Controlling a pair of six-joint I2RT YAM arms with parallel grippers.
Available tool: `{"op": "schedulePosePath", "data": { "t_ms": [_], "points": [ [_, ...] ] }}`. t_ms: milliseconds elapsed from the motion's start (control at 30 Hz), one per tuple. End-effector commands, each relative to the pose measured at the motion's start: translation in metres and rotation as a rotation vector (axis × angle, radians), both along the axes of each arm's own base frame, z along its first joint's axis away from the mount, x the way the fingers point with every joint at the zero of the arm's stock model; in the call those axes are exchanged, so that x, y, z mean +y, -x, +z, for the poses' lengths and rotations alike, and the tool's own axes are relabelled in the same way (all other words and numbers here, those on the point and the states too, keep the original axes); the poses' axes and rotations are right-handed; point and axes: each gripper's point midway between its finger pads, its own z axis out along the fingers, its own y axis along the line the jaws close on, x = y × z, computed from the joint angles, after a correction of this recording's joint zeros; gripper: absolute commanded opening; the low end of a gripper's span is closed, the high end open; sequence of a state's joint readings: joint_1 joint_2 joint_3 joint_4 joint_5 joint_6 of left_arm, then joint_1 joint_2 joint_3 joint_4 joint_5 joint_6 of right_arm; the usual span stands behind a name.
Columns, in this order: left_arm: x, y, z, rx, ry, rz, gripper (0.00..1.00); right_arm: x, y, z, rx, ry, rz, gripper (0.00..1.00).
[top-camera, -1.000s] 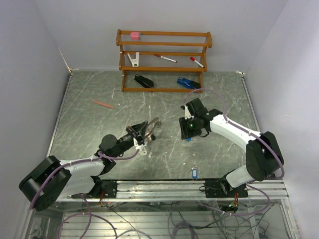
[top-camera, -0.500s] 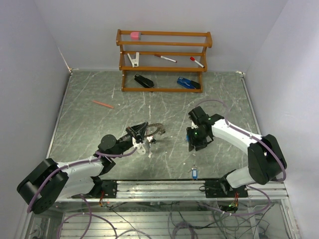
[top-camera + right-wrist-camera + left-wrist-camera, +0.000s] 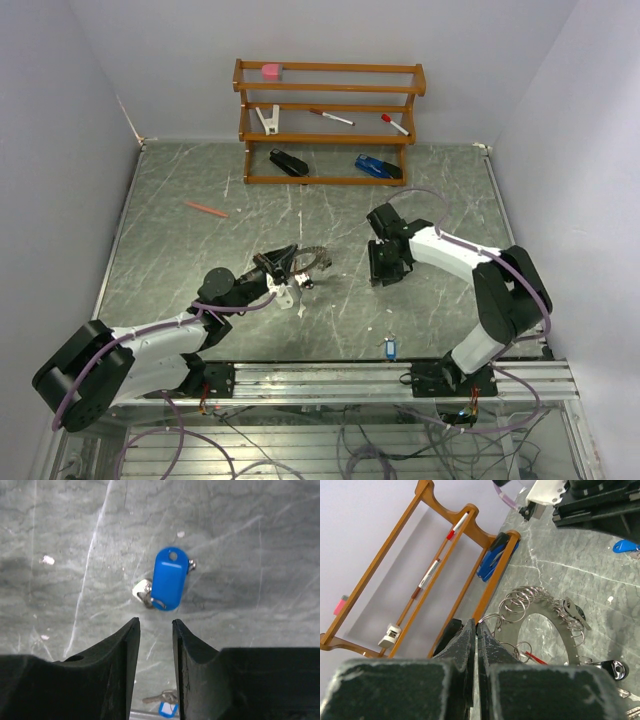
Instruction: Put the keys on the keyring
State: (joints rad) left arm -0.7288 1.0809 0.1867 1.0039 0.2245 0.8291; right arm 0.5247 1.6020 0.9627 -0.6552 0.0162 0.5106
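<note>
1. As seen from above, shows a grey-green marbled tabletop (image 3: 200, 180) bearing everything, with an orange-brown wooden rack (image 3: 330, 70) at its far edge.
2. Finds the black left gripper (image 3: 285, 262) (image 3: 477, 625) well in front of the rack's left half. Its fingers are pressed fully together at the rim of the keyring, and the pictures do not show whether they pinch that rim.
3. Finds the black right gripper (image 3: 385, 268) (image 3: 155, 625) in front of the rack's right half, pointing down at the tabletop, with its jaws a narrow gap apart and nothing between them.
4. Puts the large thin metal keyring (image 3: 312, 260) (image 3: 555, 607) in front of the rack's middle, fringed with small silvery split rings and keys.
5. Shows a blue-and-black stapler (image 3: 377, 166) low in the rack's right end and a black stapler (image 3: 289, 162) low in its left end.
6. Shows a thin orange pencil (image 3: 205, 209) lying flat, in front of the rack and beyond its left end.
7. Places a small silvery key with a bright blue plastic tag (image 3: 169, 578) flat on the tabletop in front of the rack's right half, just beyond the right fingertips, untouched and apart from the keyring.
8. Places a second blue-tagged key (image 3: 390, 349) farthest from the rack, at the tabletop's near edge.
</note>
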Motion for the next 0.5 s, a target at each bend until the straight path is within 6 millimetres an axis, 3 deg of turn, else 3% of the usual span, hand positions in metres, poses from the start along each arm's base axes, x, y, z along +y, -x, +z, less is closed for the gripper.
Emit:
{"op": "schedulePosePath", "data": {
  "t_ms": [0,200,467],
  "points": [
    [-0.001,-0.003,0.033,-0.057,0.076,0.000,0.07,0.004,-0.026,-0.002,-0.074,0.017,0.037,0.32],
    [-0.001,-0.003,0.031,-0.047,0.078,-0.003,0.07,0.008,-0.046,0.010,-0.139,0.028,0.066,0.30],
    [0.000,-0.006,0.033,-0.039,0.088,0.010,0.07,0.010,-0.041,-0.007,-0.091,0.021,0.079,0.28]
  ]
}}
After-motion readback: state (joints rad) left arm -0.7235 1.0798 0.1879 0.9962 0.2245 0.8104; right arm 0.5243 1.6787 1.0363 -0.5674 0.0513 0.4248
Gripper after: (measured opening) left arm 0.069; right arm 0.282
